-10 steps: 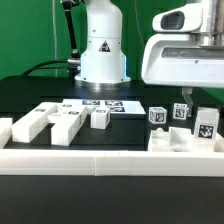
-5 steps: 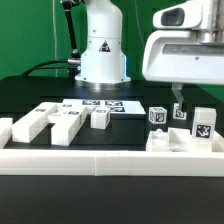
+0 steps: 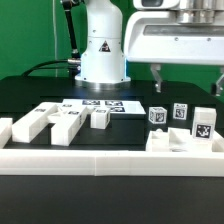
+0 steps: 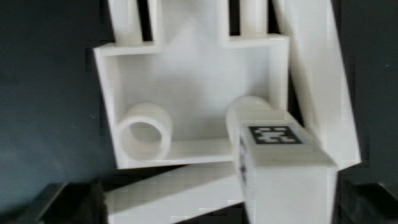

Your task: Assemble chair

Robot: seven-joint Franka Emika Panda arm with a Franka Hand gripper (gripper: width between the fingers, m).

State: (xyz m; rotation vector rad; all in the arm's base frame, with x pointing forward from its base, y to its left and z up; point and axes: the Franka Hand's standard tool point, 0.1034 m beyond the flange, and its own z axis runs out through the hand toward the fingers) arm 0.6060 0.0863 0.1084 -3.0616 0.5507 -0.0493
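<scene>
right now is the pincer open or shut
open: the pincer has its two fingers standing wide apart in the exterior view, with nothing between them

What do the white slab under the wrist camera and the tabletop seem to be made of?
White slab: probably hard plastic, smooth with a slight sheen; the even white colour and the crisp raised rim suggest a moulded or printed part. Tabletop: black and matte, with only a faint reflection near the robot base; whether it is cloth or coated board cannot be told.

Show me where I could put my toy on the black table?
One bare patch of table lies between the loose parts and the tagged posts. Another lies behind those parts, beside the marker board. The exterior view's right is crowded with posts under the open gripper.
</scene>
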